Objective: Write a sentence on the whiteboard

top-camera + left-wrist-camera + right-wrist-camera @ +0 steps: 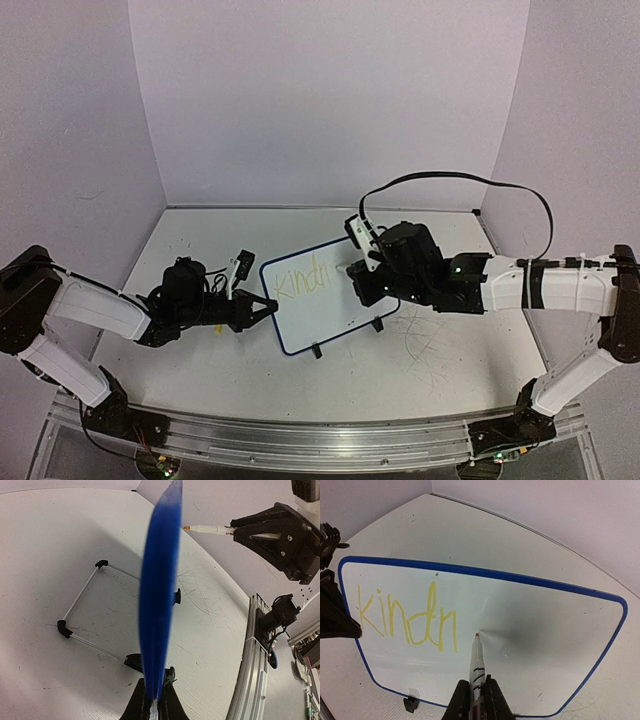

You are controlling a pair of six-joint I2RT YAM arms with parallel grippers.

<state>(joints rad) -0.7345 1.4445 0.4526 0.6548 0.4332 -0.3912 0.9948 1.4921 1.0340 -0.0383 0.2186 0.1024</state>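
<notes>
The whiteboard (pixel 322 296), white with a dark-blue frame, stands tilted on black wire feet at the table's middle. Yellow-green letters of the sentence (pixel 407 619) read "kindn" on its left part; they also show in the top view (pixel 303 279). My right gripper (pixel 476 692) is shut on a white marker (pixel 477 665), whose orange tip touches or nearly touches the board just right of the last letter. My left gripper (pixel 154 700) is shut on the board's blue left edge (pixel 159 595); in the top view it (pixel 262 306) sits at the board's left rim.
The board's wire stand (pixel 80 607) rests on the scuffed tabletop (pixel 440 350), which has grey scratch marks. An aluminium rail (pixel 300 440) runs along the near edge. Walls enclose the table at the back and sides.
</notes>
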